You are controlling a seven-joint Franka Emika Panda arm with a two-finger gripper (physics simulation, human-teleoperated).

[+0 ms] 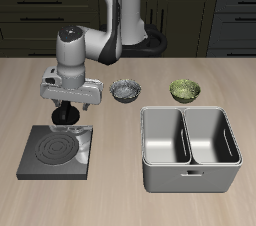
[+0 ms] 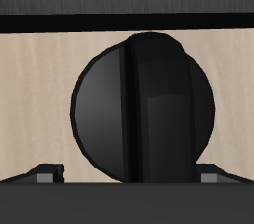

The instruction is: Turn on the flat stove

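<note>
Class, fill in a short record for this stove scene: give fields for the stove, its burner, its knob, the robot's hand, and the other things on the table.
stove: flat stove, dark square plate near the table's front edge
burner: rings grey, not glowing
knob: black round knob, fills the wrist view close up
hand: hand down over the stove's back edge; open
other things: grey two-part tub; dark patterned bowl; green bowl, both farther back
task state: stove not yet on
</note>
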